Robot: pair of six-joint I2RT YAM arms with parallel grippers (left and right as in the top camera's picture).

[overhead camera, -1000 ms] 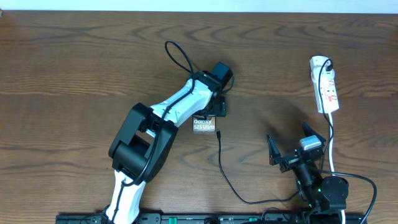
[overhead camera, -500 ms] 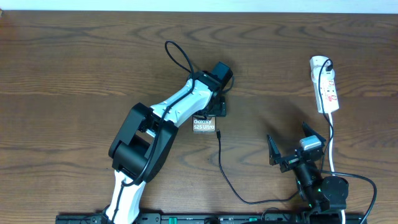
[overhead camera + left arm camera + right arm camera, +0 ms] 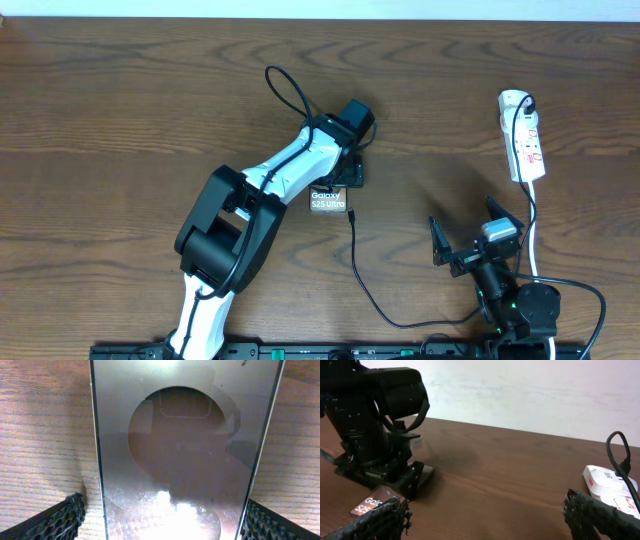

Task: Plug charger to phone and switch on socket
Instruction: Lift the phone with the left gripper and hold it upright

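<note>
Left claw (image 3: 162, 520) straddled the long edges, the likely hold, of the presumably stiff, slick brownish-grey phone slab (image 3: 180, 460), clamping indeterminable; right claw (image 3: 485, 517) gaped empty.

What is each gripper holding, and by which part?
Left gripper brackets the phone across its long edges; firm contact cannot be told. Right gripper is open, holding nothing.

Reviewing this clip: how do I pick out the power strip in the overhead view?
Look at the right side of the wooden table, beyond the right hand. The power strip lies there, a narrow white bar with a white cord trailing toward the near edge. Red markings and a black plug at its far end set it apart.
</note>
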